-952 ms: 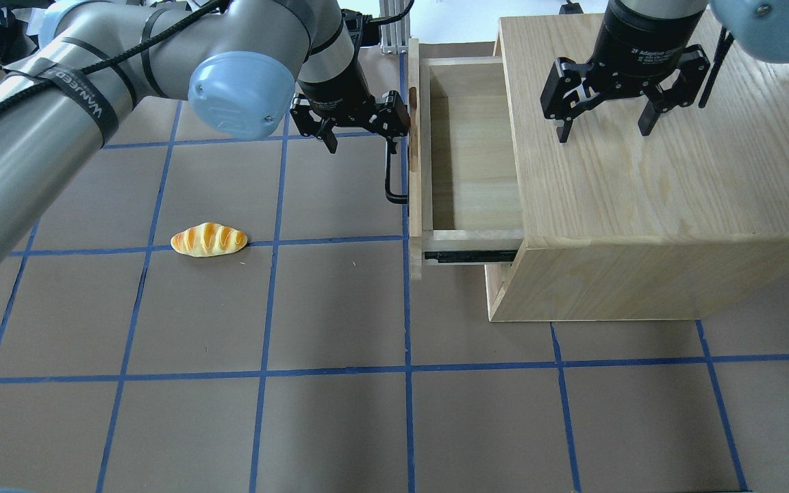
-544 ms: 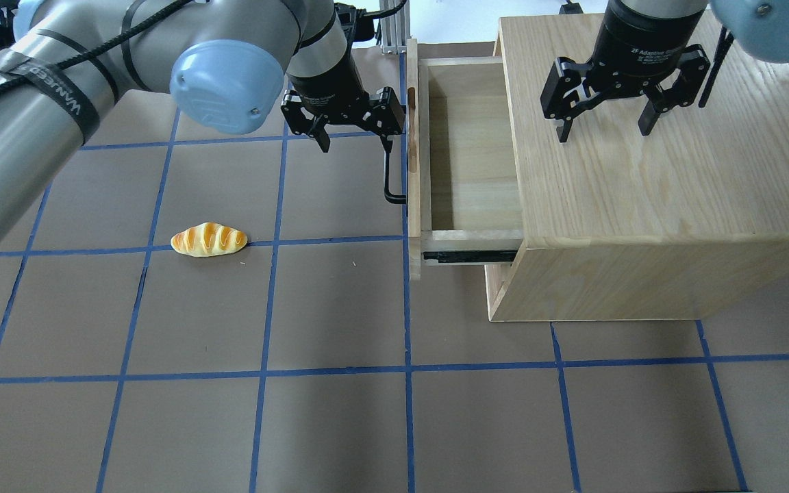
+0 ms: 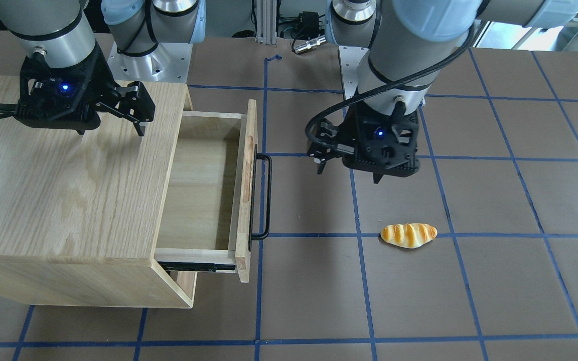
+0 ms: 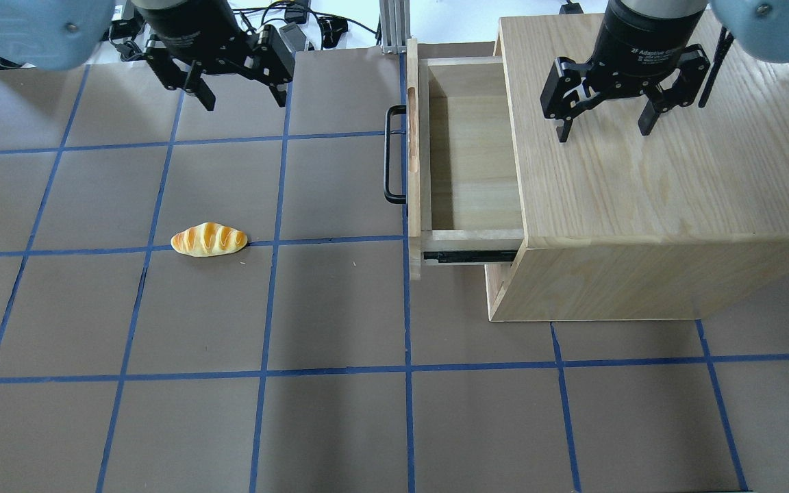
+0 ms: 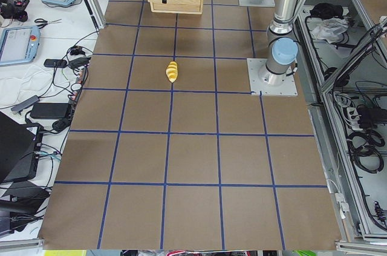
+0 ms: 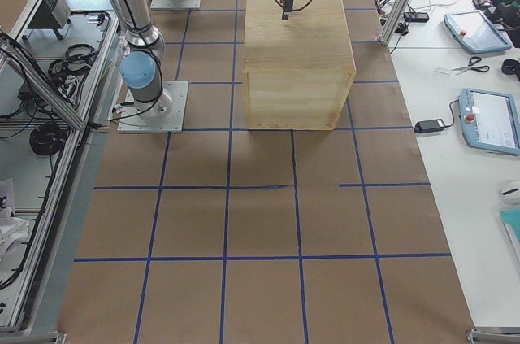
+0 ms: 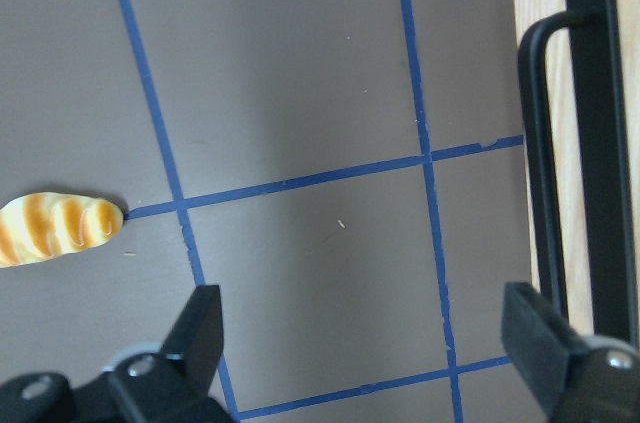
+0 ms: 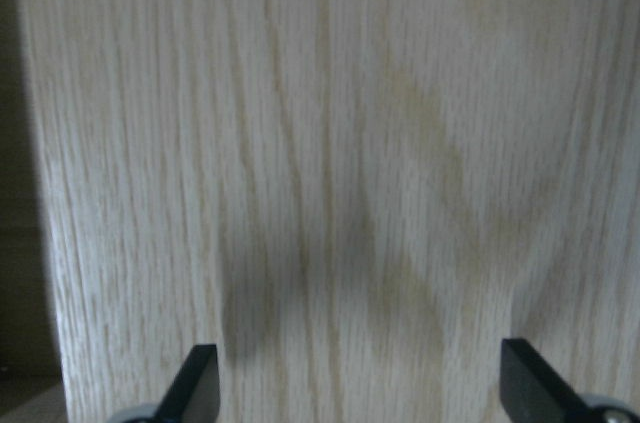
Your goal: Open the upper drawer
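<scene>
- The upper drawer (image 4: 466,157) stands pulled well out of the cabinet (image 4: 675,185). Its bare wooden inside is open to view, and a black slide rail (image 4: 470,257) shows along its side, running back into the cabinet.
- The drawer's flat front panel stands clear of the cabinet's front face. It carries the long black bar handle (image 4: 387,154) on its outer side and an oval notch in its top edge.
- The left gripper (image 4: 245,103) hangs above the table (image 4: 340,308) out in front of the cabinet, well apart from the handle and touching nothing. Its jaws are spread wide and empty. In the left wrist view only brown mat and blue tape lie between the two fingertips, with the handle at the right edge.
- The right gripper (image 4: 603,133) hovers over the cabinet's top, near the edge above the drawer. Its jaws are wide and hold nothing — the right wrist view shows only oak grain between the fingertips.
- A toy bread roll (image 4: 208,239) lies flat on the table, farther out from the cabinet's front than the handle and beside a blue tape line — apart from both grippers.
</scene>
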